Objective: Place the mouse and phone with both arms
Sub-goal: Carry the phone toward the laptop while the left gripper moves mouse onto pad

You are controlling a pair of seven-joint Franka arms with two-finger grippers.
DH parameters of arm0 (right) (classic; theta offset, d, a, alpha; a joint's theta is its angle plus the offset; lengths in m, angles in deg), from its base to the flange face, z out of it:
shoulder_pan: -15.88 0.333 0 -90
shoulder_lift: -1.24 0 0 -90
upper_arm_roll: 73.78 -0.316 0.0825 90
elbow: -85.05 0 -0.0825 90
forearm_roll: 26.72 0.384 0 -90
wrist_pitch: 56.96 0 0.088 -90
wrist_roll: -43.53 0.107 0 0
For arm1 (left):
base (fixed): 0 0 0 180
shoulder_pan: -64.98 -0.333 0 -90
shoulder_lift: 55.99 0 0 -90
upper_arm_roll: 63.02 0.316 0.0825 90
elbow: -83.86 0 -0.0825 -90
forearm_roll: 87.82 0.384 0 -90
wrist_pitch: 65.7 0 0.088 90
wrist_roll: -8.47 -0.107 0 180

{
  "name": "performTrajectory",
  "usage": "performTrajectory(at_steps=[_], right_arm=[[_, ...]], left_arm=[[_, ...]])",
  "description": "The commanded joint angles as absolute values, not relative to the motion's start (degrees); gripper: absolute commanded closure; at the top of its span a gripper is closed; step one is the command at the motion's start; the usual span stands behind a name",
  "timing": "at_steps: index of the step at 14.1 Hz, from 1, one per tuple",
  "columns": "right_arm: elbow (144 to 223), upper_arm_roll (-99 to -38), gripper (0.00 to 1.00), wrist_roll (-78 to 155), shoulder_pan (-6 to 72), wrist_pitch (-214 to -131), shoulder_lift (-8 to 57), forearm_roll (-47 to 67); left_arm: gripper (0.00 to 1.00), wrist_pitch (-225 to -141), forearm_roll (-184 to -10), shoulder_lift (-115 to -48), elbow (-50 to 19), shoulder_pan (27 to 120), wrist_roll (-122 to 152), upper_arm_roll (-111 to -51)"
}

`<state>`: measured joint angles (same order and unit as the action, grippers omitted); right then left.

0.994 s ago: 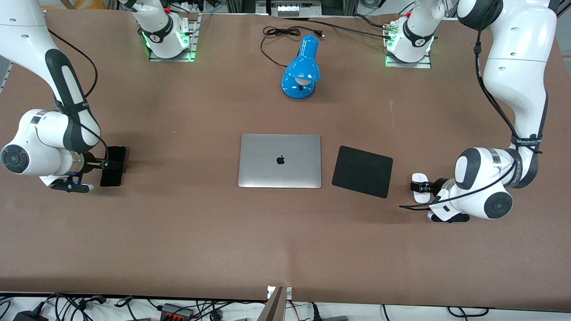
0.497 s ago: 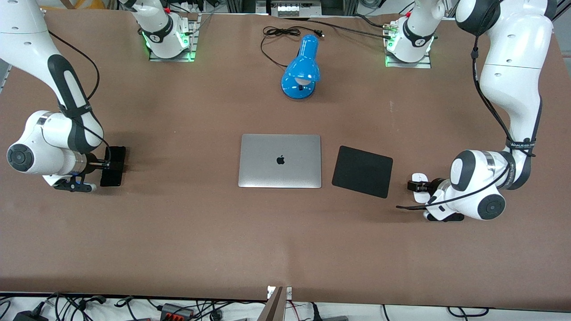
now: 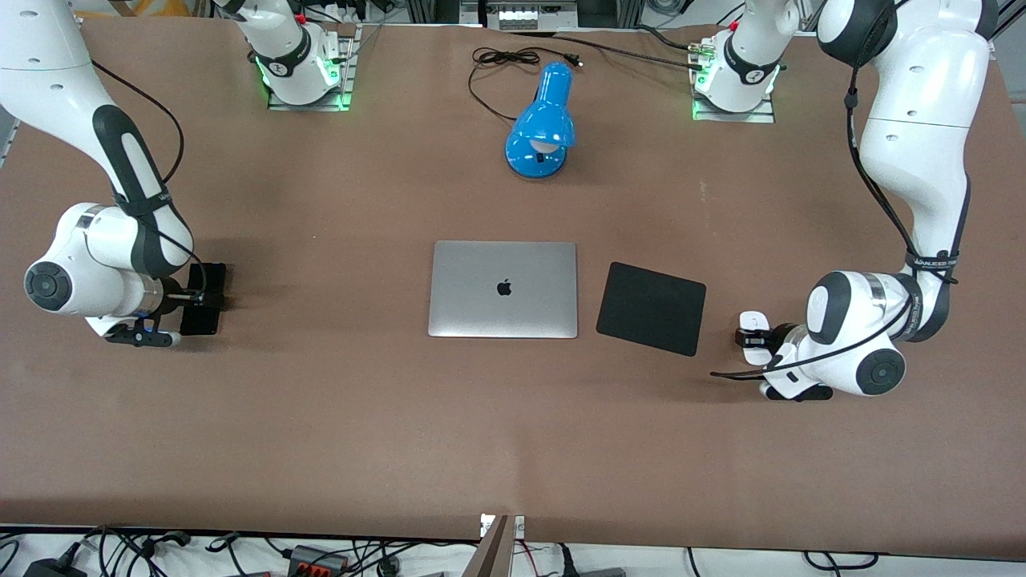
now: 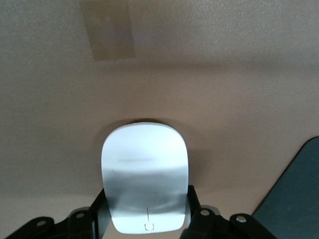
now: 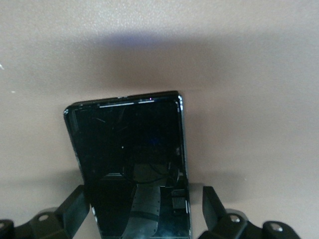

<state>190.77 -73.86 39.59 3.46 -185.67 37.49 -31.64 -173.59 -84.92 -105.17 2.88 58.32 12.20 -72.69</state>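
Over the last second both wrists have sunk toward the desk, so I judge the carry has not yet begun; the left claw (image 3: 757, 340) is clamped on the mouse (image 3: 752, 328), at 3 o'clock of the mouse pad (image 3: 651, 307); the right claw (image 3: 202, 299) has its fingers (image 5: 75, 206) straddling the phone (image 3: 205, 299), at 9 o'clock of the laptop, just above the desk (image 3: 337, 417); whether they press it I cannot tell.

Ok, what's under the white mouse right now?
Under the mouse is bare brown table, with a dark shadow at its front edge. The left gripper has a finger on each side. Its underside is covered, so contact with the table can't be seen.
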Motion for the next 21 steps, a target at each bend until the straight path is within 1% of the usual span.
performTrajectory(at_steps=[1,3,4,5,6,7,8,10,12,15,17,20,21], right_arm=[[191.22,-74.49,0.00,38.96,3.05,-186.60,37.54,-31.73],[191.22,-74.49,0.00,38.69,2.96,-186.60,37.71,-31.73],[191.22,-74.49,0.00,38.60,2.96,-186.51,37.80,-31.73],[191.22,-74.49,0.07,38.52,2.96,-186.34,37.71,-31.82],[191.31,-74.49,0.28,38.52,2.96,-186.16,37.80,-31.82],[191.22,-74.58,0.44,38.60,2.87,-186.07,37.80,-31.82],[191.22,-74.58,0.57,38.60,2.87,-185.90,37.71,-31.82],[191.22,-74.66,0.65,38.60,2.96,-185.29,37.54,-31.82],[190.87,-74.93,0.66,37.99,3.14,-183.80,37.01,-31.82],[190.69,-77.30,0.67,34.92,3.22,-179.32,31.84,-31.64],[190.43,-80.62,0.67,35.52,3.49,-179.04,30.42,-31.47],[189.47,-85.98,0.67,36.66,3.93,-179.66,31.47,-30.42],[188.33,-87.57,0.67,38.85,5.23,-179.83,32.60,-30.33]], left_arm=[[0.60,-172.50,-84.21,-105.13,4.50,58.65,12.34,-73.22],[0.60,-166.63,-84.30,-103.73,5.11,59.27,12.68,-75.14],[0.59,-165.21,-84.30,-103.46,5.11,59.44,13.38,-76.20],[0.57,-165.02,-84.74,-103.28,5.03,59.45,13.83,-77.51],[0.54,-164.93,-85.87,-103.37,4.68,59.01,14.35,-79.35],[0.54,-164.93,-86.23,-103.45,4.33,59.27,15.14,-80.15],[0.54,-165.02,-86.32,-103.63,4.24,59.88,16.63,-80.69],[0.54,-165.28,-86.76,-103.80,4.06,62.07,20.76,-81.66],[0.54,-165.37,-86.94,-104.07,3.19,63.31,21.39,-81.66],[0.51,-166.51,-86.94,-104.51,2.92,64.62,21.39,-81.74],[0.51,-167.13,-86.94,-104.77,2.74,65.68,21.48,-81.66],[0.50,-170.03,-87.03,-105.82,2.74,66.04,21.48,-81.74],[0.32,-170.03,-87.20,-105.83,2.74,66.47,21.56,-81.66]])
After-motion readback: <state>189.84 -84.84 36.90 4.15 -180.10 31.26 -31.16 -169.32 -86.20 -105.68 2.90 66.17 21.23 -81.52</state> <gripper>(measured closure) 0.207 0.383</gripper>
